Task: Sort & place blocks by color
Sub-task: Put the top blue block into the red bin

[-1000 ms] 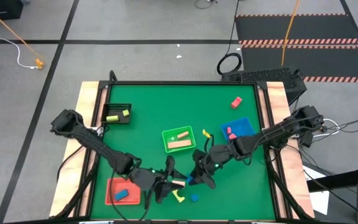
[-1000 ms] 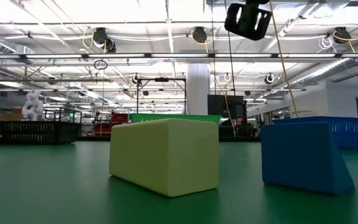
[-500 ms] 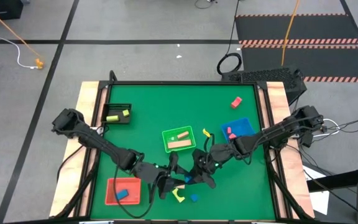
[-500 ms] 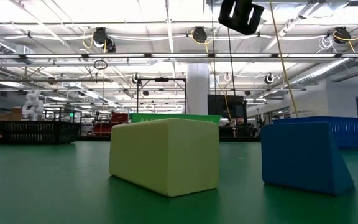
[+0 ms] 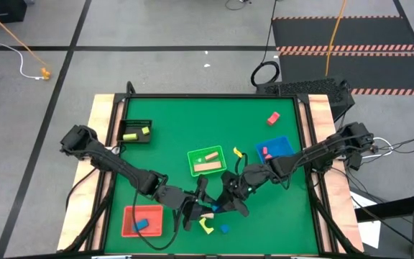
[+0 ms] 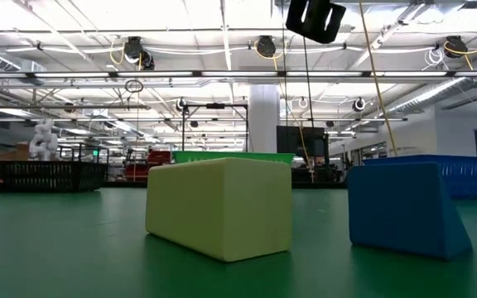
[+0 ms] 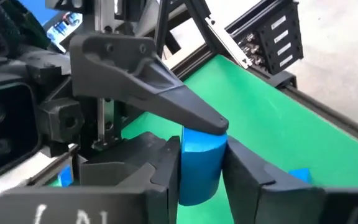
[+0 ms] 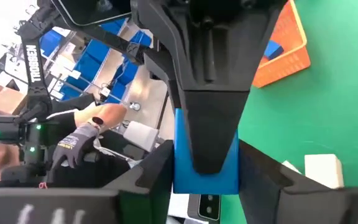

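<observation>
Gripping: a blue block [image 7: 199,163] is clamped between both grippers at the table's six o'clock edge
Left gripper [image 5: 192,208]: closed on its one end
Right gripper [image 5: 225,200]: closed on the other; long axis cannot be told
Red tray [image 5: 128,224]: at seven o'clock

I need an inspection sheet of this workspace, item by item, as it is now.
Surface: green mat with wooden side boards.
Job's things: blue block held between both grippers; red block, yellow arch and blue wedge loose; a blue piece lies in the red tray.
Clutter: nothing seen.
Grippers: left gripper and right gripper both shut on the blue block, over the mat.
Cables: orange cable and black coil on the floor.
Surroundings: a person's gloved hand beyond the table.
</observation>
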